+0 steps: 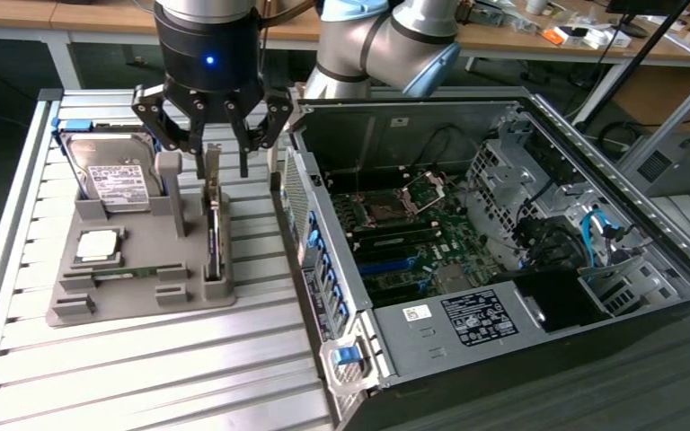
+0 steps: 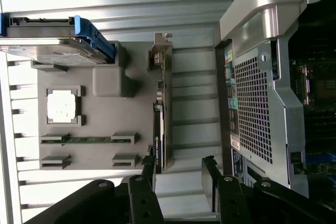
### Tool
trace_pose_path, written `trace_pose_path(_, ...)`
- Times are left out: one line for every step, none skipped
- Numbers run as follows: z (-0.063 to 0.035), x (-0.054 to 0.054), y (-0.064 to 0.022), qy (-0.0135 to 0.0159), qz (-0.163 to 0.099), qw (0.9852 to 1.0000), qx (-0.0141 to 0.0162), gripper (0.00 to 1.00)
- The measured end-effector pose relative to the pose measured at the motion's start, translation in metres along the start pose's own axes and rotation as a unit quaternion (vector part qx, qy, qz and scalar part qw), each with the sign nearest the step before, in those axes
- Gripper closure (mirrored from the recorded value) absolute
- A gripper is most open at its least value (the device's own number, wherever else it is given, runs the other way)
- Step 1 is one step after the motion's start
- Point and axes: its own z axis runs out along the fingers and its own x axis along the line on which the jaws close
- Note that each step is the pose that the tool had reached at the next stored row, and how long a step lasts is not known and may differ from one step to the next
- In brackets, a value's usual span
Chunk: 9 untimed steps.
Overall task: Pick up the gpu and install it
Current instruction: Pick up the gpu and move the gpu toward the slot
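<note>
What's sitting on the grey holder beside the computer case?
On the grey holder: a hard drive propped up, a CPU chip lying flat, a memory stick and the gpu standing on edge. The gpu's lower edge is hidden in its slot.

1. Hard drive (image 1: pixel 118 184), upper left of the exterior view: a white label (image 1: pixel 125 187) with rows of dark print. No word on it can be read.
2. Power supply (image 1: pixel 447 346), lower middle of the exterior view: a black label (image 1: pixel 480 319) with white print too fine to read.
3. Just to the exterior view's left of that label: a small white sticker (image 1: pixel 417 313) with dark marks that cannot be read.
4. Graphics card (image 2: pixel 160 129), wrist view: a short line of pale lettering along its edge with a small green mark, possibly a maker's logo. It is not legible.
5. Computer case (image 2: pixel 252 103), wrist view: small coloured stickers (image 2: pixel 229 72) beside the perforated grille. Nothing on them can be read.
</note>
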Motion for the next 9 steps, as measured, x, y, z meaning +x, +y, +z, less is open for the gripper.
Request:
trace_pose_path(0.0003, 0.0, 0.0, 0.0, 0.0, 1.0, -0.0001, 0.52)
trace_pose_path(0.0006, 0.0, 0.0, 0.0, 0.0, 1.0, -0.0002, 0.52)
trace_pose_path(0.001, 0.0001, 0.0, 0.0, 0.0, 1.0, -0.0002, 0.52)
trace_pose_path(0.0013, 0.0001, -0.0001, 0.0, 0.0, 1.0, -0.0003, 0.52)
trace_pose_path(0.0015, 0.0001, -0.0001, 0.0, 0.0, 1.0, -0.0004, 0.52)
trace_pose_path(0.0018, 0.0001, -0.0001, 0.0, 0.0, 1.0, -0.0004, 0.52)
trace_pose_path(0.0021, 0.0001, -0.0001, 0.0, 0.0, 1.0, -0.0005, 0.52)
trace_pose_path(0.0024, 0.0002, -0.0001, 0.0, 0.0, 1.0, -0.0005, 0.52)
trace_pose_path(0.0027, 0.0002, -0.0001, 0.0, 0.0, 1.0, -0.0006, 0.52)
